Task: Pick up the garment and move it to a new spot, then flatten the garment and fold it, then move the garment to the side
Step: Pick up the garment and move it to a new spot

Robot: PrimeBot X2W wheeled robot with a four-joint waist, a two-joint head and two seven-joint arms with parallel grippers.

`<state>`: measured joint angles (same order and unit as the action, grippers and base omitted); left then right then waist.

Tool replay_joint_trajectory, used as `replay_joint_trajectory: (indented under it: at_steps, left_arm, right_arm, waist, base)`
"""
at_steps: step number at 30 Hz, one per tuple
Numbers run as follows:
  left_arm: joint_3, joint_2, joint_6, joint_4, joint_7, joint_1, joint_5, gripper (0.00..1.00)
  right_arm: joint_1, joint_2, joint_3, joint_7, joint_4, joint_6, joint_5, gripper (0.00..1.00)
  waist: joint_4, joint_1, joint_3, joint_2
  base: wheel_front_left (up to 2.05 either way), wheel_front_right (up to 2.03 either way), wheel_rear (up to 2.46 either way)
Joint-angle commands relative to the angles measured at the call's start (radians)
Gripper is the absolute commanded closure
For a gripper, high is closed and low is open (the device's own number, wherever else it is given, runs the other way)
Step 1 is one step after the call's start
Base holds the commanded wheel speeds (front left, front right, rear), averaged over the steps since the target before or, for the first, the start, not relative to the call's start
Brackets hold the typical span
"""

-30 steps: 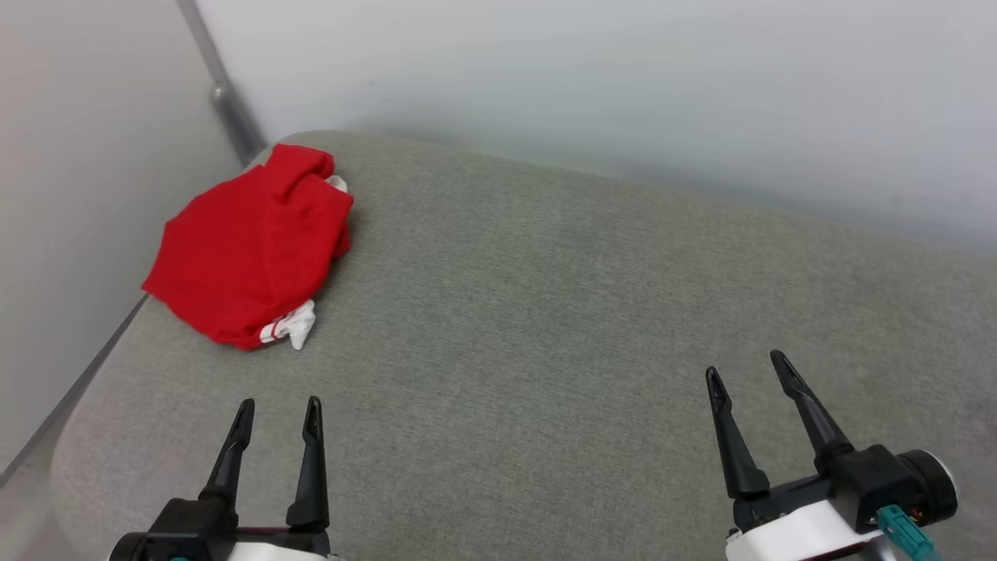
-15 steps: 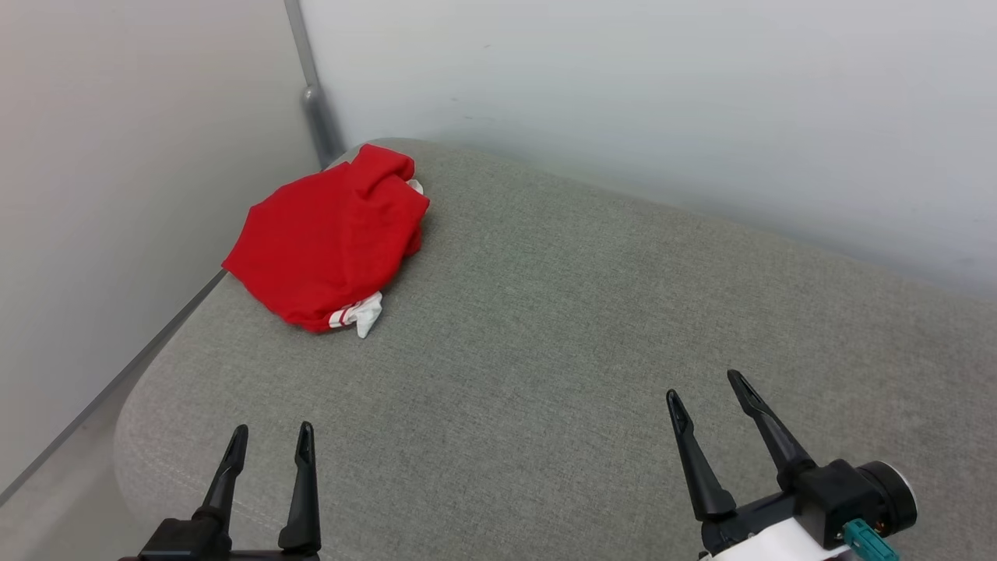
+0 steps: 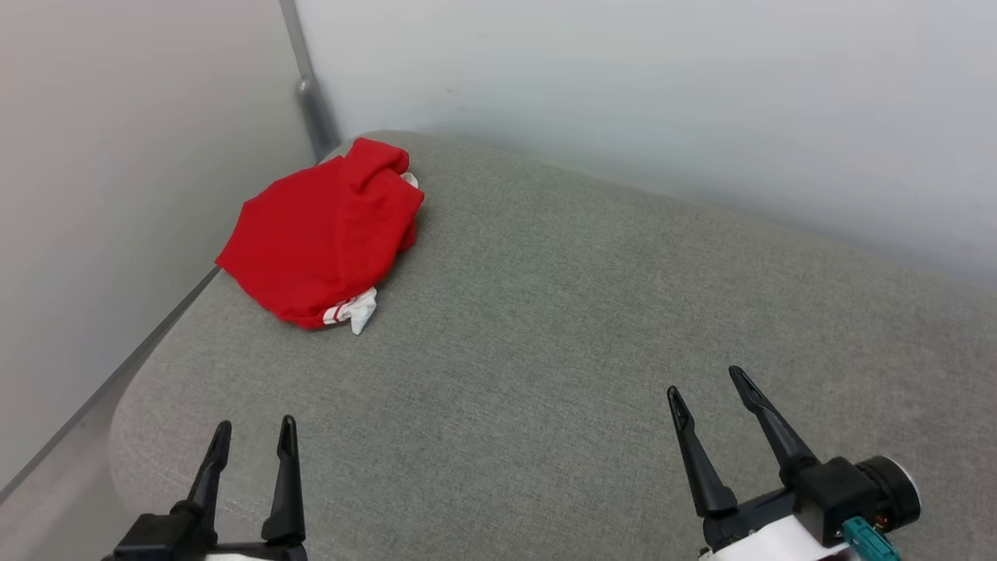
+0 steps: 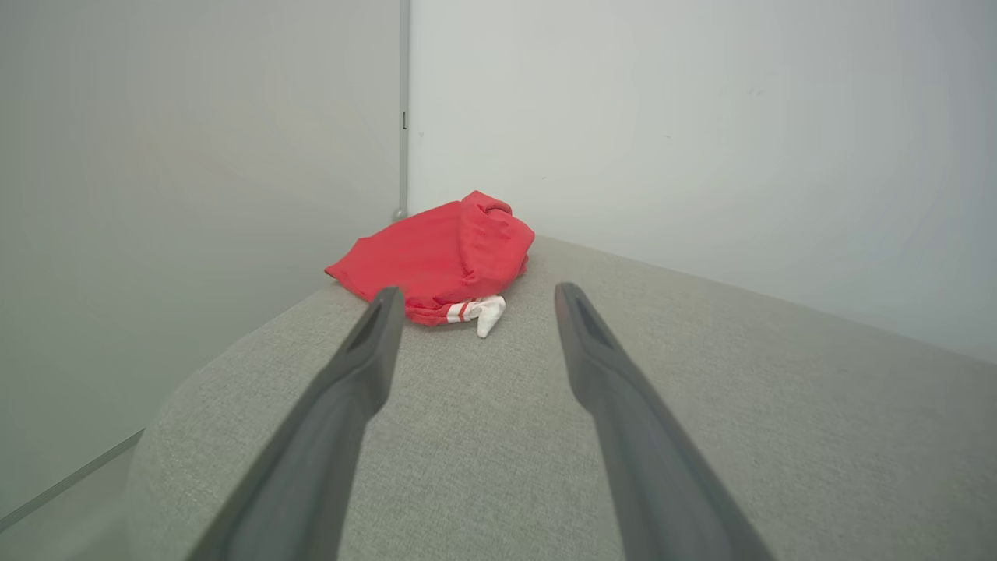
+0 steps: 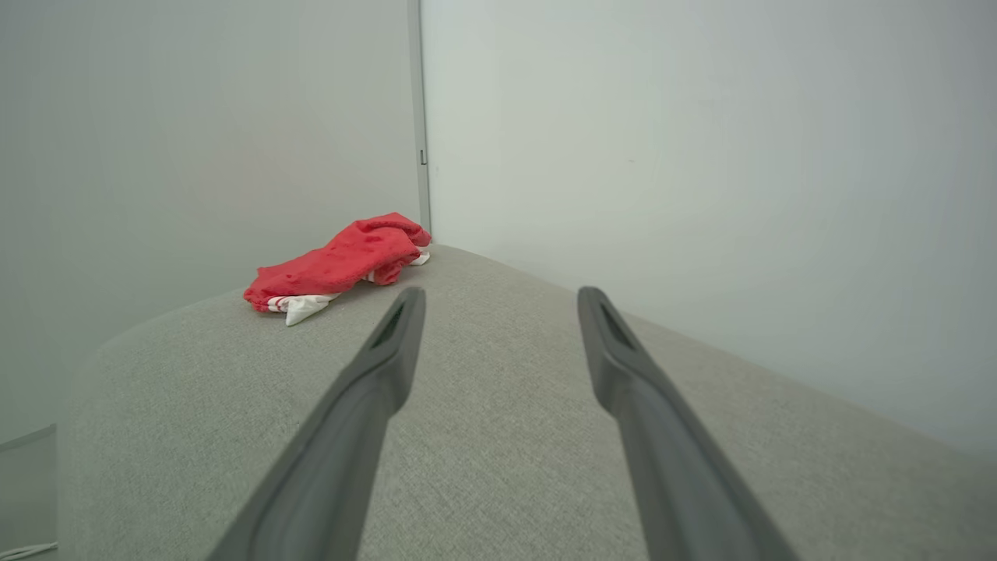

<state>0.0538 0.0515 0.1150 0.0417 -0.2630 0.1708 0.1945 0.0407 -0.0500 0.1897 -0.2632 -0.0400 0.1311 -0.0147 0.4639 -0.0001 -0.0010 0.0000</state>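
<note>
Red garment (image 3: 323, 241) bunched at 10 o'clock, far corner of the table (image 3: 545, 312). Jaws apart and empty on left gripper (image 3: 256, 422) at 7 and right gripper (image 3: 704, 380) at 5: staged for the pick. Left sits nearer, likely reaches first.

Grey fabric-covered surface (image 3: 561, 327), rounded near-left corner. Pale left wall (image 3: 93, 195) and far wall (image 3: 662, 93). Grey post (image 3: 310, 105) at far-left corner.

Nothing here can be read: no text, number, label or brand. The garment (image 3: 319, 234) lies bunched with plain red cloth facing up, and its striped trim (image 3: 340, 312) carries red and white bands but no letters.
</note>
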Motion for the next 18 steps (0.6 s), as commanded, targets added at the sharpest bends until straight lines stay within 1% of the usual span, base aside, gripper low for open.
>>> replay_joint_trajectory:
  at_steps: [1,6,9,13,16,18]
  left_arm:
    - [0.006,-0.001,0.005,0.009,-0.003,-0.03,0.002,0.0]
    - [0.021,0.0,0.012,0.008,-0.003,-0.11,0.019,0.0]
    - [0.011,0.045,0.014,-0.001,-0.003,-0.185,0.007,0.0]
    - [-0.03,0.147,0.015,-0.066,-0.003,-0.316,0.062,0.0]
    - [-0.065,0.244,0.014,-0.139,-0.003,-0.424,0.13,0.0]
    - [-0.09,0.322,0.014,-0.189,0.029,-0.514,0.195,0.0]
  right_arm:
    - [-0.017,0.0,-0.005,-0.002,0.006,-0.001,0.015,0.0]
    - [-0.05,-0.001,-0.03,-0.002,0.034,-0.001,0.067,0.0]
    - [-0.065,-0.026,-0.017,-0.002,0.068,-0.001,0.09,0.0]
    - [-0.092,-0.063,-0.032,-0.002,0.117,-0.001,0.11,0.0]
    - [-0.105,-0.08,-0.051,-0.002,0.152,-0.001,0.112,0.0]
    - [-0.12,-0.093,-0.054,-0.002,0.176,-0.001,0.117,0.0]
  waist:
    - [-0.019,0.0001,0.033,0.0]
    - [-0.056,0.0001,0.133,0.0]
    - [-0.08,0.0001,0.204,0.0]
    - [-0.109,0.0001,0.3,0.0]
    - [-0.124,0.0001,0.368,0.0]
    - [-0.139,0.0001,0.41,0.0]
  base:
    - [0.0,0.0,0.0]
    - [0.0,0.0,0.0]
    - [0.0,0.0,0.0]
    - [0.0,0.0,0.0]
    - [0.0,0.0,0.0]
    - [0.0,0.0,0.0]
